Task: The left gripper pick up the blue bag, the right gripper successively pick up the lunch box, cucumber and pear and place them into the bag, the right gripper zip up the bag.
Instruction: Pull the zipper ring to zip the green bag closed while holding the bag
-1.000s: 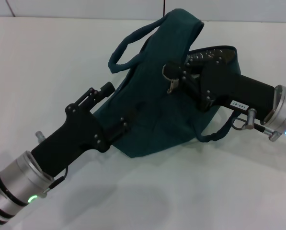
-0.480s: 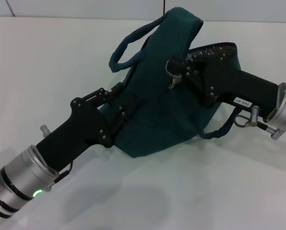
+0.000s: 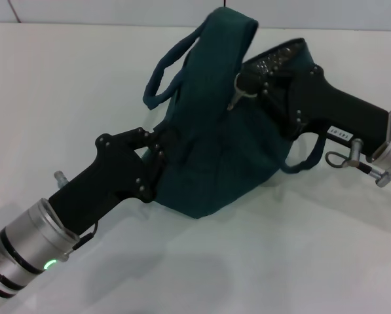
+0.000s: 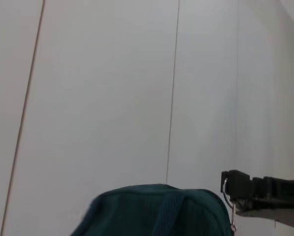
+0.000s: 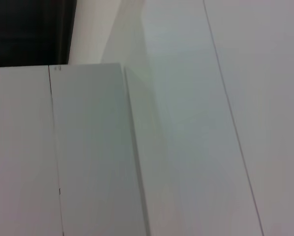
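Note:
The blue bag [image 3: 215,144] stands tilted in the middle of the white table [image 3: 64,78], one loop handle [image 3: 164,73] up at its left. A strip of shiny dark lining [image 3: 280,52] shows at its open top right edge. My left gripper [image 3: 154,149] is shut on the fabric of the bag's lower left side. My right gripper [image 3: 246,82] is at the top seam, shut on the ring zipper pull [image 3: 235,97]. The left wrist view shows the bag's top [image 4: 151,211] and the zipper ring [image 4: 226,189]. Lunch box, cucumber and pear are out of view.
A second handle [image 3: 305,162] hangs under the right arm. Bare white table surrounds the bag. The right wrist view shows pale wall panels [image 5: 186,147] and a dark area at top left.
My left gripper has closed in on the bag's left side and gripped it. The right gripper has moved up and right with the zipper pull, and the bag has tipped more upright.

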Available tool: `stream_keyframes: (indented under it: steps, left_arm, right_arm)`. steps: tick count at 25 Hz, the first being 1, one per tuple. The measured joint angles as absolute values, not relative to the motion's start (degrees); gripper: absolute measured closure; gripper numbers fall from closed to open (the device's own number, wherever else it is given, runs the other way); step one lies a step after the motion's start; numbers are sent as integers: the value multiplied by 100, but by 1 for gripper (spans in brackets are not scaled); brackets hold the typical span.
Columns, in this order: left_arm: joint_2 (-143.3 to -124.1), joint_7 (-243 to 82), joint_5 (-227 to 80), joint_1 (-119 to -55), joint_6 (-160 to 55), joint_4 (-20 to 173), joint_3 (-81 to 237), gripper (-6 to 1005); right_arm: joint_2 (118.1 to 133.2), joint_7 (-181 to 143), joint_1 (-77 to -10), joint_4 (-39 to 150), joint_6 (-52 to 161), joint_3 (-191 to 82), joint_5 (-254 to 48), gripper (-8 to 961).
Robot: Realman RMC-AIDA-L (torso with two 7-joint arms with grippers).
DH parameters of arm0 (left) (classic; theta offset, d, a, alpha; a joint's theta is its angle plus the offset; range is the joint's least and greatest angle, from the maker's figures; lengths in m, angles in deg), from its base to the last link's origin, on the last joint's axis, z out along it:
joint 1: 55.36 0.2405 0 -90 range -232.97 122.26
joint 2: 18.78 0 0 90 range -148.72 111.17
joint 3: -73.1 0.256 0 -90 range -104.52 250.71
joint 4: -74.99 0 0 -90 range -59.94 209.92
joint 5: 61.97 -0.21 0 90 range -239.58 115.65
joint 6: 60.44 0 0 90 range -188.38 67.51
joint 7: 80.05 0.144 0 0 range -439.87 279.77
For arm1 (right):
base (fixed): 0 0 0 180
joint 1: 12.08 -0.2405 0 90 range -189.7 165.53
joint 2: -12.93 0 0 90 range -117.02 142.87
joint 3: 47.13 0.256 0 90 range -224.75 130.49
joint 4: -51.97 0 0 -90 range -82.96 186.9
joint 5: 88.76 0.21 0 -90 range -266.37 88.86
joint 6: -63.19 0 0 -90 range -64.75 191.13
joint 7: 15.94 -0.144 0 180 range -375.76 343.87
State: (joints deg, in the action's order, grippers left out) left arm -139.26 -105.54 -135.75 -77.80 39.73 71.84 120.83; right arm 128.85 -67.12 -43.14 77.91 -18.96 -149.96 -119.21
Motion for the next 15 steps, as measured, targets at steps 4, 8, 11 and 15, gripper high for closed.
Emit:
stream_keyframes:
  steps: [4, 8, 11, 15]
  left_arm:
    - [-13927, -10545, -13594, -7784, 3944, 7184, 12094, 944]
    - [-13927, -10541, -13690, -7786, 3829, 7207, 12107, 944]
    - [-13928, -10507, -13808, -7786, 3788, 7215, 12108, 945]
    - [-13925, -10394, -13927, -7776, 3758, 7215, 12109, 945]
  right_arm:
    - [12885, -6724, -4297, 7789, -2009, -14856, -11919, 938]
    - [12886, -6731, -4287, 7788, -2066, -14753, -11863, 938]
    - [12888, -6733, -4285, 7788, -2071, -14705, -11823, 938]
    - [12888, -6735, -4292, 7788, -2067, -14659, -11779, 938]
